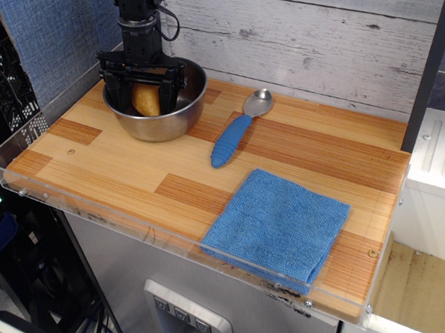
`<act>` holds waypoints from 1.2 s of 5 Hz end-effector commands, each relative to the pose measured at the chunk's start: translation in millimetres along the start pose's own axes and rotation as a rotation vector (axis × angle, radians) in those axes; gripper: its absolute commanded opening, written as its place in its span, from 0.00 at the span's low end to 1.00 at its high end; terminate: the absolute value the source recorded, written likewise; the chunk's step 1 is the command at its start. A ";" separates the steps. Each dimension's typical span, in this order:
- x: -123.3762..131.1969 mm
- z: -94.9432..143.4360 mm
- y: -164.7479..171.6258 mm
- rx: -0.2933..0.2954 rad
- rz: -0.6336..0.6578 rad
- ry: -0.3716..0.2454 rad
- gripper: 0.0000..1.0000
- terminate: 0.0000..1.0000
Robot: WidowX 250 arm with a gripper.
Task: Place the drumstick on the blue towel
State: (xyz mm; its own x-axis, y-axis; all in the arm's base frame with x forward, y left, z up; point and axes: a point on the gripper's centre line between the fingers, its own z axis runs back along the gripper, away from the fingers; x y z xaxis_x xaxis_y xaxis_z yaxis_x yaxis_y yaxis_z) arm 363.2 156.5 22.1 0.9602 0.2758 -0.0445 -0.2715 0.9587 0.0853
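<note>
The drumstick point(146, 99) sits inside the steel bowl point(160, 117), and my claw point(143, 96) is lowered into that bowl right around it, one black finger point(117, 94) on its left and the other on its right, with the golden-brown meat showing in the gap between them. My jaws stand wide open, close on both sides of it, but I cannot tell whether the pads are actually pressing on it or only flanking it. My arm rises straight up from the bowl toward the top edge of the view. The bowl rests at the back left corner of the wooden board point(133, 178), near the grey plank wall. To the right of the bowl, apart from it, lies the blue-handled spoon point(239, 128), its metal scoop pointing toward the wall and its handle angled toward the front. The blue towel point(278, 227) lies flat at the front right of the board, well apart from the bowl and from my claw, one edge near the clear front lip.
</note>
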 end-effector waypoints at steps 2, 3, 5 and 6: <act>4.6 14.2 -9.0 -0.001 0.008 -0.058 0.00 0.00; -5.7 40.1 -5.8 -0.022 0.025 -0.113 0.00 0.00; -40.8 106.6 -14.4 -0.060 0.035 -0.228 0.00 0.00; -55.1 119.0 -46.6 -0.073 -0.024 -0.246 0.00 0.00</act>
State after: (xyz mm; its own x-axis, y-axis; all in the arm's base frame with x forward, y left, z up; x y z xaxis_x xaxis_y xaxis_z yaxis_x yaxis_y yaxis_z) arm 333.5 86.3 118.8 0.9610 0.2389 0.1391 -0.2422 0.9702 0.0077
